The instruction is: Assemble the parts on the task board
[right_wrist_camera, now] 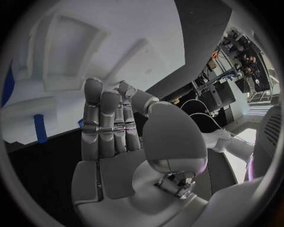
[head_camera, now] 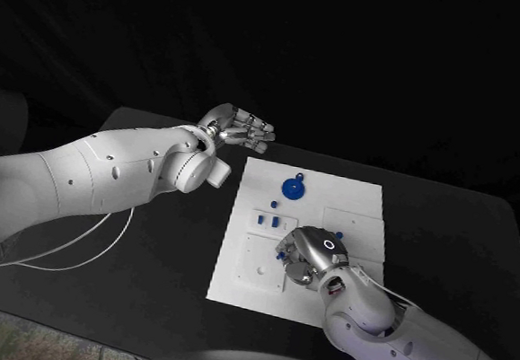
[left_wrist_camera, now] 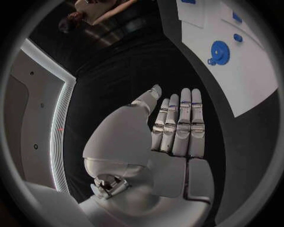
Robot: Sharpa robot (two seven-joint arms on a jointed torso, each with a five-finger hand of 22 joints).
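With the right robot hand (head_camera: 309, 252) tilted and closed over the task board (head_camera: 336, 200) near small blue parts (head_camera: 284, 254), apparently just beside its fingers, a careless descent could knock them askew, while the left robot hand (head_camera: 239, 128) waits open over the desk (head_camera: 462, 236).

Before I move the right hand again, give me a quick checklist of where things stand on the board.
1. Left hand off the white board, over the black table: ok.
2. Left hand empty, fingers straight: ok.
3. Right hand over the board's middle: ok.
4. Right hand holding a part: cannot tell; small blue pieces show at its fingers, grip hidden.
5. Blue gear lying on the board's far half, clear of both hands: ok.
6. Board flat on the table: ok.
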